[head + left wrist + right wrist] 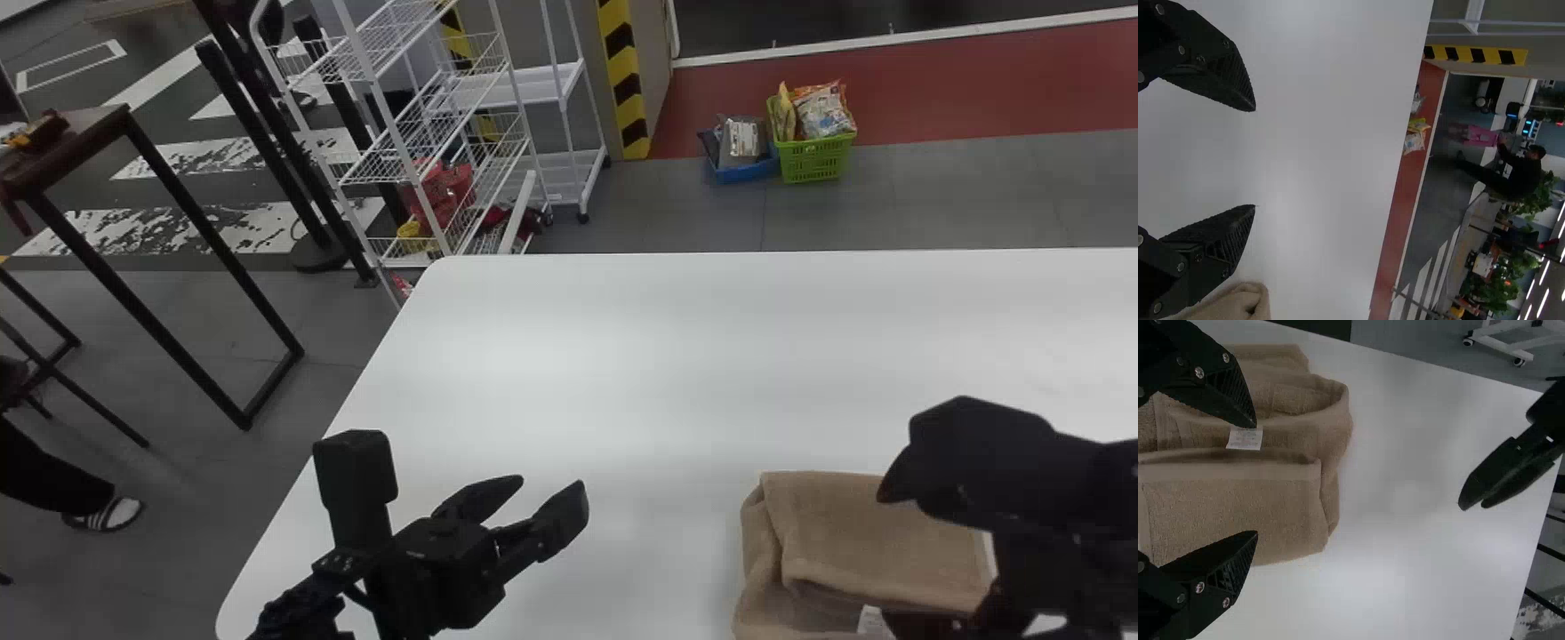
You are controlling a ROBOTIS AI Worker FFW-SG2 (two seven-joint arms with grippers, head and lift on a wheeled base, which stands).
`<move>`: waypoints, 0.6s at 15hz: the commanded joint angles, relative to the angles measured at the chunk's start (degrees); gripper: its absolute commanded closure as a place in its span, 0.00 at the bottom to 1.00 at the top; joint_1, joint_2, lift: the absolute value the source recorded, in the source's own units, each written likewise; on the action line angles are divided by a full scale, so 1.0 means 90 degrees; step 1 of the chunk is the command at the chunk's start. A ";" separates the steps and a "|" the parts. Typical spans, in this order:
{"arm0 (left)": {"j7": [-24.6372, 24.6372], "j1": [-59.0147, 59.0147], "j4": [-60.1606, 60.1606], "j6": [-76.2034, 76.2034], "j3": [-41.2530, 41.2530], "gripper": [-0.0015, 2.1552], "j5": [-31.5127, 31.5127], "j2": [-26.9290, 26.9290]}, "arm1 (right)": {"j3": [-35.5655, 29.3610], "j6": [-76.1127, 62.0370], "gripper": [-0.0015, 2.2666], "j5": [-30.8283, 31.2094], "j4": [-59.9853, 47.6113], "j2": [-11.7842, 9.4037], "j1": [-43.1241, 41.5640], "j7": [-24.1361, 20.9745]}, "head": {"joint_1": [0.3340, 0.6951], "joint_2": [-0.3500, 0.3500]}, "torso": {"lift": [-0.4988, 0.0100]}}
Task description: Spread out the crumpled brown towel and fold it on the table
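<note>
Toward four o'clock in the head view, the brown towel (871,542) lies partly folded on the white tabletop (622,373), its lower layer bulging out at the towel's nine o'clock. The left gripper (551,487) is open toward seven o'clock, apart from the cloth.

From the left wrist view, its fingers stand wide, with a rounded towel edge near one of them; light pressure on that edge could keep the fold from sliding.

From the right wrist view, the right gripper (1257,480) is also open, over the towel and pinching nothing, a pale label (1245,439) near one fingertip. Folding seems well along, with evening the layers likely next. Best to descend gently, catch only the loose cloth and draw it low and flat, since a high pull could skew the neat panel.
</note>
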 commanded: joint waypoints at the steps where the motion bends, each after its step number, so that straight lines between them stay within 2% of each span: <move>1: 0.0006 -0.0021 0.0084 0.0000 -0.0004 0.17 0.0015 -0.0010 | -0.0054 -0.0014 0.13 -0.0047 0.0172 -0.0086 -0.0034 0.0031 | 1.00 0.97 | 0.73; 2: -0.0004 -0.0030 0.0094 0.0000 -0.0013 0.17 0.0015 0.0000 | 0.0024 -0.0014 0.14 -0.0047 0.0299 -0.0183 -0.0024 0.0031 | 1.00 0.96 | 0.73; 5: -0.0024 -0.0050 0.0143 -0.0019 0.0026 0.17 0.0025 -0.0010 | 0.0210 -0.0111 0.17 0.0002 0.0572 -0.0174 0.0044 0.0031 | 1.00 0.93 | 0.73; 9: -0.0063 -0.0050 0.0182 -0.0019 0.0055 0.17 0.0035 -0.0010 | 0.0229 -0.0111 0.18 0.0012 0.0621 -0.0125 0.0005 0.0031 | 1.00 0.94 | 0.73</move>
